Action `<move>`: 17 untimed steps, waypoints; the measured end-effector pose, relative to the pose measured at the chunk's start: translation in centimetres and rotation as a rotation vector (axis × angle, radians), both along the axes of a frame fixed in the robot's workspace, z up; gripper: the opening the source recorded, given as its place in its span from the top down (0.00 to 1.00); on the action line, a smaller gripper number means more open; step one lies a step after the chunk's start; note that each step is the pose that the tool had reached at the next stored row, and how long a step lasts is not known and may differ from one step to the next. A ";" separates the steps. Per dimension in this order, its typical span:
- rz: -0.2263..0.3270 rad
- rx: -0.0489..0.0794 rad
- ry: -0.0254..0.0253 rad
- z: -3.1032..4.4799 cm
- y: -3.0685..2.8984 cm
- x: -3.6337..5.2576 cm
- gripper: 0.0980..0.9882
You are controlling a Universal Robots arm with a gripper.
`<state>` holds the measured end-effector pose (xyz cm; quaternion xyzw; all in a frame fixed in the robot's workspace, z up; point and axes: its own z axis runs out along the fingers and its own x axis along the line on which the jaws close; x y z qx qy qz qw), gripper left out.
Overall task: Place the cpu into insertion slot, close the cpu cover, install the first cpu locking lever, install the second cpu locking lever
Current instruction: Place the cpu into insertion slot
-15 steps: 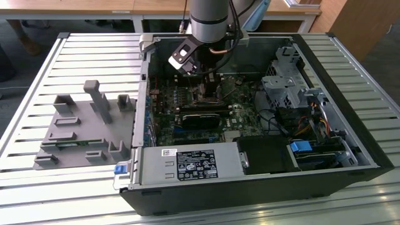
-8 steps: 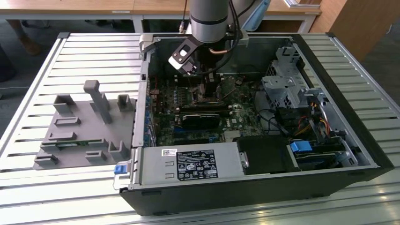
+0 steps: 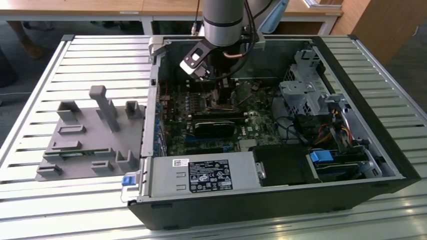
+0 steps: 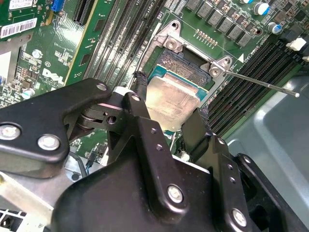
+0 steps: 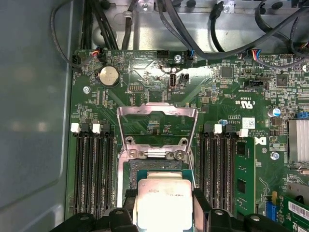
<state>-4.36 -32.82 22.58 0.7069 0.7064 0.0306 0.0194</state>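
In both wrist views my gripper [image 4: 171, 98] [image 5: 164, 197] is shut on the cpu [image 4: 169, 104] [image 5: 163, 205], a silver-grey square held by two opposite edges between the black fingers [image 4: 141, 92]. The cpu hangs partly over the insertion slot [image 4: 186, 63] [image 5: 145, 169], whose far strip of dark contacts shows uncovered. The cpu cover [image 5: 157, 112] stands flipped back beyond the slot. A thin locking lever [image 4: 263, 84] sticks out sideways, unlatched. In the exterior view the gripper [image 3: 223, 100] reaches down into the computer case over the motherboard.
Long black memory slots [image 5: 94, 169] flank the socket, with a green memory module [image 5: 244, 174] on one side. The open case [image 3: 393, 165] holds a power supply [image 3: 200, 175], a drive cage [image 3: 300, 95] and cables. A grey fixture [image 3: 87, 135] lies at the exterior view's left.
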 end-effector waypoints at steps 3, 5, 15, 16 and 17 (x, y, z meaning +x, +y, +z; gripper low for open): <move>0.000 0.000 0.0001 -0.06 0.02 0.00 0.50; 0.000 0.000 0.0001 -0.17 0.05 0.00 0.50; 0.000 0.000 0.0000 -0.37 0.27 0.00 0.50; 0.000 0.000 0.0000 -0.42 0.29 0.00 0.50; 0.000 0.000 0.0001 -0.49 0.29 0.00 0.50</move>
